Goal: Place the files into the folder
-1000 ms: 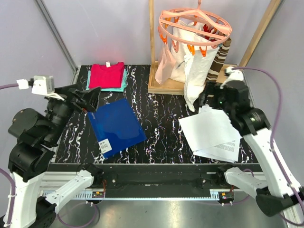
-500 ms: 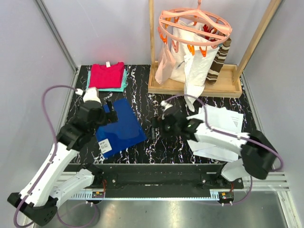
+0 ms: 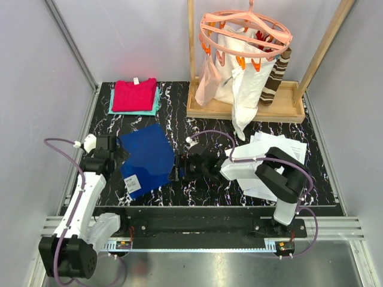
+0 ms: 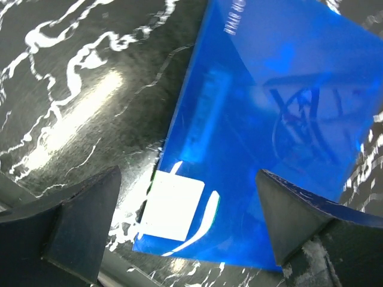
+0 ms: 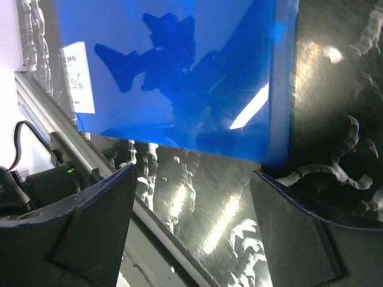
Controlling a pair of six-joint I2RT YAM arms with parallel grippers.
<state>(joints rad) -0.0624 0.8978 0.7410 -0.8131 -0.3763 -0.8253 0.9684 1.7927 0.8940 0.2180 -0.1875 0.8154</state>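
The blue folder (image 3: 146, 156) lies on the black marble table, left of centre, with its white label (image 3: 133, 182) at the near corner. Its far part looks bowed upward. My left gripper (image 3: 118, 154) is open at the folder's left edge; in the left wrist view (image 4: 191, 233) its jaws straddle the label corner (image 4: 175, 208) of the folder (image 4: 269, 119). My right gripper (image 3: 179, 168) is open at the folder's right edge; the right wrist view (image 5: 191, 239) shows the folder (image 5: 179, 72) just ahead. The files (image 3: 276, 161) lie in a loose stack at the right, partly under the right arm.
Red and teal folded cloths (image 3: 135, 95) lie at the back left. A wooden rack base (image 3: 239, 111) at the back holds hanging white garments (image 3: 248, 78) under an orange peg hanger (image 3: 245, 30). The metal front rail (image 5: 54, 113) runs close by the folder's near edge.
Both arms have come down low over the table. The left gripper moved to the folder's left edge, the right gripper moved left to its right edge. The folder's far part now looks bowed.
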